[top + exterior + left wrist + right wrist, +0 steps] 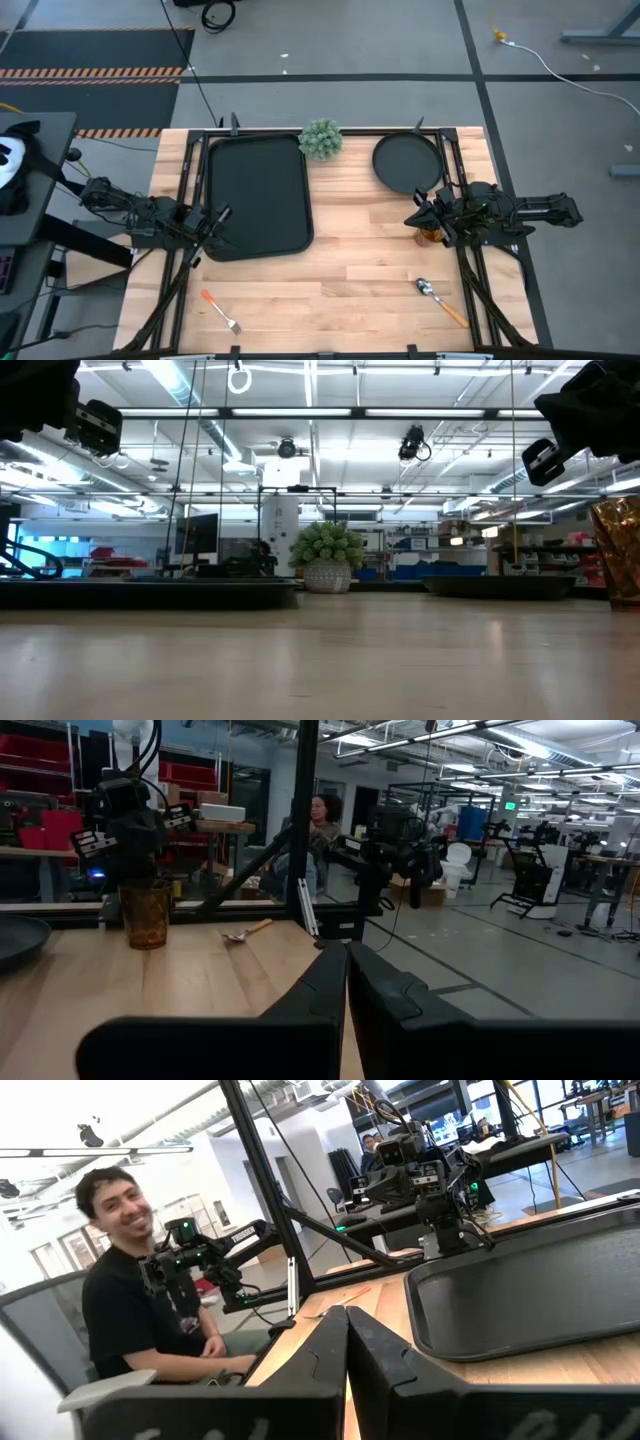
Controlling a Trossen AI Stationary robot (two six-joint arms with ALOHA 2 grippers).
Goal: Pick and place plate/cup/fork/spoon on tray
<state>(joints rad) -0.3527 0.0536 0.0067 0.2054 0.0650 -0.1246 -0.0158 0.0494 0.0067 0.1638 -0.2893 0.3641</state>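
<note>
High view: nothing is loaded yet on the large black rectangular tray (256,196); the small amber-brown translucent cup (431,236) lies at three o'clock, under the right gripper (419,218).
Low view: cup stands upright.
Left wrist view: left gripper (346,982) is seen closed, empty.
Right wrist view: right fingers closed; reopening is judged necessary before grasping.
</note>
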